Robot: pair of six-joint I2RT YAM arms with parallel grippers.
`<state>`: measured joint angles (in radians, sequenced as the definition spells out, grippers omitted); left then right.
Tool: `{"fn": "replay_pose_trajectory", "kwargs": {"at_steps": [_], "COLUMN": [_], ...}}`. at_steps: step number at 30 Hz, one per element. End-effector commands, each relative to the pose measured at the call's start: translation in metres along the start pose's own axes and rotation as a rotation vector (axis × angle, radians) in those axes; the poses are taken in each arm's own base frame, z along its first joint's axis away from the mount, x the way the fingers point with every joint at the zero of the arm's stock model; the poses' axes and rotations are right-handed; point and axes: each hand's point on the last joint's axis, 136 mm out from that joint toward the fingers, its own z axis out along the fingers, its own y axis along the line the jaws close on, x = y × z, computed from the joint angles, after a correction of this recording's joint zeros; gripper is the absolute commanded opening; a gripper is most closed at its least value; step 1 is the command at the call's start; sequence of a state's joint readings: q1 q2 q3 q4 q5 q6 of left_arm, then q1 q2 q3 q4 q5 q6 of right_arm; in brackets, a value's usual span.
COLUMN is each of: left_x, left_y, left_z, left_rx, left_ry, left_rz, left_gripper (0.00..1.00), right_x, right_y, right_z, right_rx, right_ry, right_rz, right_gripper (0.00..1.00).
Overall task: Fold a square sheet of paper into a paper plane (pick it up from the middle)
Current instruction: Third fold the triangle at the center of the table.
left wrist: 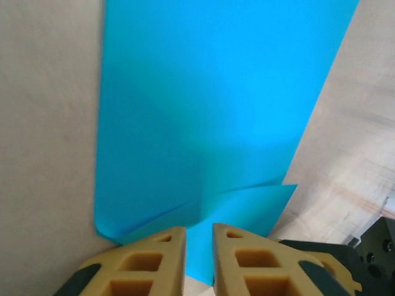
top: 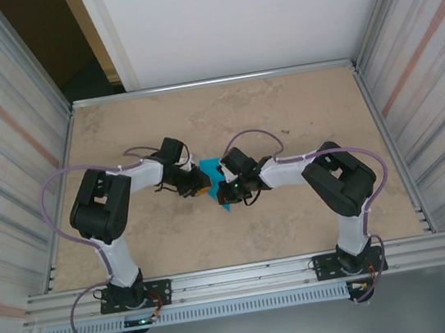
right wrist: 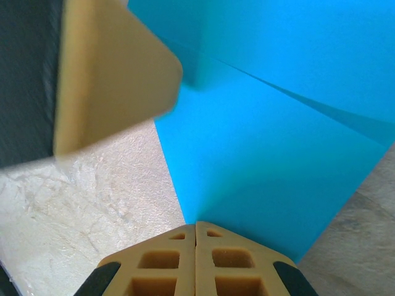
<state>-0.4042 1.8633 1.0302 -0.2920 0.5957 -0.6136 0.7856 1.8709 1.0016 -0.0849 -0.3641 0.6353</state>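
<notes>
The sheet of paper (top: 209,170) lies on the beige worktop (top: 282,117) at its middle, between my two arms, which both reach inward to it from either side. From above, my left claw (top: 198,190) sits at the paper's left edge and my right claw (top: 226,189) at its right, the two close together with the blue showing beyond them and on the near side. The sheet is no longer flat: through my left wrist camera the paper (left wrist: 210,111) runs away from me as a long blue panel, with a crease down its near part and a small folded flap (left wrist: 247,203) lying slantwise across it just ahead of my fingertips. My left claw (left wrist: 199,233) is not closed; its jaws stand a narrow slot apart, and blue shows in that slot. My right claw (right wrist: 196,226) is pressed together with no gap between the tips, pressing down on the near corner of the paper (right wrist: 278,148), which spreads away from it with a slanting fold line across it. A blurred tan finger (right wrist: 108,80) of my left claw hangs over the paper's far left edge in that view, above the bare worktop (right wrist: 92,203).
</notes>
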Motion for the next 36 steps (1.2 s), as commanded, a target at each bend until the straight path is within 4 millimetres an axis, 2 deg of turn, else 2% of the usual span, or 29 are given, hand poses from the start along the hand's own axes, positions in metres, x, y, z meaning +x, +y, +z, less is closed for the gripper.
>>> {"fn": "replay_pose_trajectory", "kwargs": {"at_steps": [1,8,11,16,20,24,28,31,36], "left_x": [-0.024,-0.049,-0.058,-0.071,-0.076,-0.073,-0.065,-0.056,-0.041], "left_y": [0.020,0.046,0.052,0.040,0.024,0.009,0.009,0.012,0.022], "left_z": [-0.008,-0.015,-0.019,-0.031,-0.051,-0.081,-0.102,-0.109,-0.109], "left_rx": [-0.070,-0.081,-0.114,-0.123,-0.111,-0.096,-0.064,-0.028,-0.013], "left_ry": [-0.059,-0.107,-0.110,-0.129,-0.179,-0.260,-0.329,-0.333,-0.321], "left_rz": [0.040,0.017,0.028,0.058,0.070,0.072,0.040,0.011,-0.011], "left_gripper": [0.22,0.24,0.24,0.25,0.26,0.31,0.44,0.52,0.69], "right_x": [0.044,0.054,0.054,0.040,0.025,-0.007,-0.036,-0.046,-0.050], "right_y": [-0.056,-0.070,-0.069,-0.053,-0.032,-0.001,0.030,0.034,0.030], "right_z": [0.013,0.015,0.013,0.005,-0.005,-0.029,-0.055,-0.066,-0.071], "right_rx": [0.181,0.227,0.229,0.192,0.136,0.053,-0.029,0.000,0.015], "right_ry": [0.152,0.180,0.175,0.135,0.093,-0.037,-0.226,-0.342,-0.399], "right_rz": [0.060,0.086,0.088,0.070,0.035,-0.017,-0.065,-0.080,-0.020], "right_gripper": [0.06,0.06,0.06,0.07,0.11,0.22,0.34,0.42,0.48]}}
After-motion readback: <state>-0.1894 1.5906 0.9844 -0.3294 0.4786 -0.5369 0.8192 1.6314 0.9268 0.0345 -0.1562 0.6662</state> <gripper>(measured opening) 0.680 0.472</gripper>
